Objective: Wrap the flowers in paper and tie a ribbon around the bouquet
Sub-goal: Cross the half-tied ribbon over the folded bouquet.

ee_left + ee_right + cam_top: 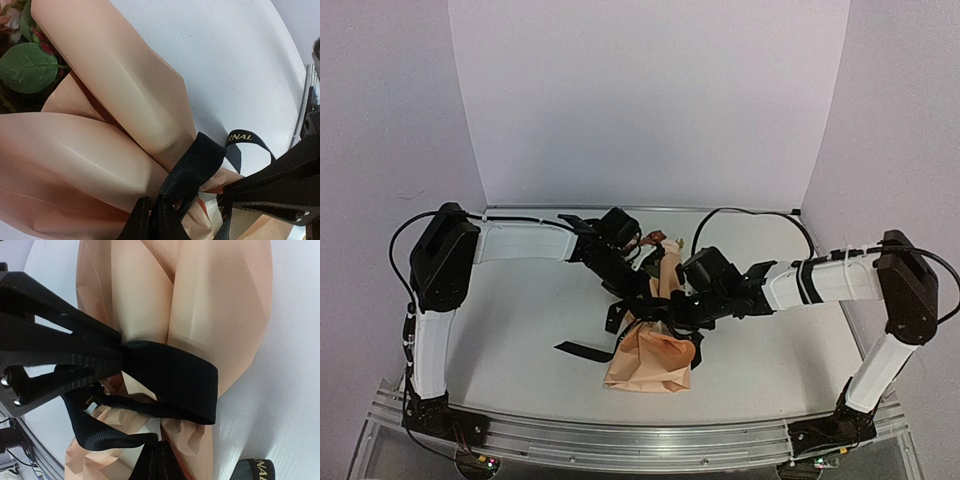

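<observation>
Pale lilac walls close in a white worktop (520, 300), and the bouquet (650, 360) lies in the middle of it between the two arms, its closed end toward the near edge. The paper (125, 90) is already folded round the stems in overlapping peach flaps, and the flowers (655, 240) show only at the far, open end. So the wrapping looks done and the step in hand is the tie. The black ribbon (175, 375) runs as a flat band across the narrow waist of the cone. The left claw (150, 205) is clenched on a stretch of ribbon that leads off that band. The right claw (160, 450) is also pinched tight, with black ribbon running into its tips just below the band. One loose tail (585, 350) trails on the worktop to the left of the paper. No finished knot can be made out where the strands cross. The next move probably calls for drawing the two held ends apart, evenly and gently, to cinch the band without crushing the paper or dragging the bouquet sideways.
</observation>
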Available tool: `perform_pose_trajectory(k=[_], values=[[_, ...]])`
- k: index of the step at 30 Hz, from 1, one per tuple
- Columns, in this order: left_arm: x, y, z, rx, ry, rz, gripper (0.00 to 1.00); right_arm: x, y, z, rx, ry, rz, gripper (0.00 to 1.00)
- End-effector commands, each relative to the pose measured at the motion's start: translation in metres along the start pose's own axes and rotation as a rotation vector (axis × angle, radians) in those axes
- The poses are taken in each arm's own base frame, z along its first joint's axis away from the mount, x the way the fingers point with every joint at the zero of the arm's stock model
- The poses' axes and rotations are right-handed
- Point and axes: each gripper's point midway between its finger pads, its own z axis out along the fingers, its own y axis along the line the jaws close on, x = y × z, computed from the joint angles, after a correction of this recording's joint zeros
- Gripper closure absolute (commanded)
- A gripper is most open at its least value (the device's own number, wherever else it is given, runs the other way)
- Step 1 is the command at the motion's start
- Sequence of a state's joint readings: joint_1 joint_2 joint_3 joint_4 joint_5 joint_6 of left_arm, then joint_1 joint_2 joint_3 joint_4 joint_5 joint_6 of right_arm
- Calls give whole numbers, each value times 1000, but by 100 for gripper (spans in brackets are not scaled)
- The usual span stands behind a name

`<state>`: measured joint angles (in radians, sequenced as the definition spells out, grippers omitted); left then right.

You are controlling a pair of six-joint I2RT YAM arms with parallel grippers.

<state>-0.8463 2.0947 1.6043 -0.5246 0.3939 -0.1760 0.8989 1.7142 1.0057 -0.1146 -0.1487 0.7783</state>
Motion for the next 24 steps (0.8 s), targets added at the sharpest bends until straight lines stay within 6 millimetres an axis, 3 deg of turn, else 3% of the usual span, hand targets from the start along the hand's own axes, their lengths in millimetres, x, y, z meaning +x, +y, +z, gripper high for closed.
perform_pose_trajectory(k=[1,14,24], values=[[-21,-13,-13,21,-66,32,98,-15,16,0,-34,-20,26,96],[-33,-22,-38,28,-205,30,100,-20,3,12,-25,-10,161,99],[-30,-32,-50,72,-238,49,100,-34,12,14,-64,-46,226,99]])
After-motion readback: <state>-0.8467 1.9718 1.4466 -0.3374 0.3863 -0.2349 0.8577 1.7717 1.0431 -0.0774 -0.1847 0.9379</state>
